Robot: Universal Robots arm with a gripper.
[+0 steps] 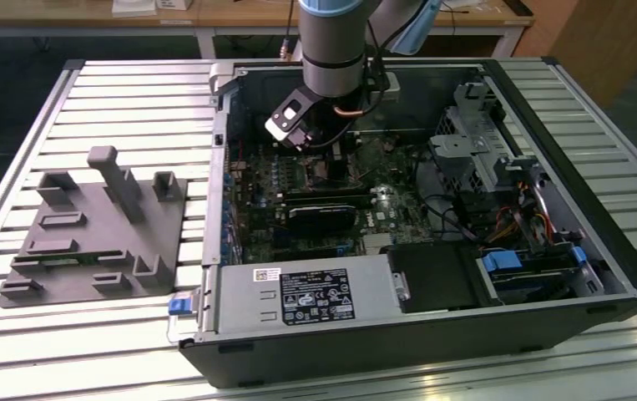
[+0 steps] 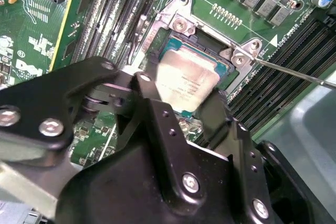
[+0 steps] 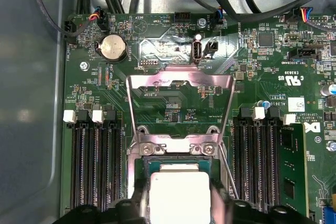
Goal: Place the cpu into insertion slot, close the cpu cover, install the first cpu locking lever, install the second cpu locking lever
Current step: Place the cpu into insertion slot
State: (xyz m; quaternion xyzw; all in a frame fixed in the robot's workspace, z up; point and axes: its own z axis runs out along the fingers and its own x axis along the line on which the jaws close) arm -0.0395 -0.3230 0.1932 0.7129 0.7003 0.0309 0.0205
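Well, in the exterior view the gripper point(image 1: 321, 149) is reaching down into the open computer case point(image 1: 430, 342), close above the green board point(image 1: 396, 150). In the second wrist view its two black fingers point(image 2: 156, 111) are open on two sides of the cpu point(image 2: 186, 80). The cpu is sitting right over the insertion slot point(image 2: 207, 45), looking a bit tilted, so I cannot tell if it is lying all the way in. A thin locking lever point(image 2: 294, 73) is sticking out beside the slot. In the first wrist view the cpu cover point(image 3: 178, 81) is standing open, swung up and away from the slot, and the cpu is showing between the fingers over the slot. So the first step, putting the cpu in, is the one going on. I think it is asking for a flat, gentle drop with the corners lined up, so nothing gets bent.
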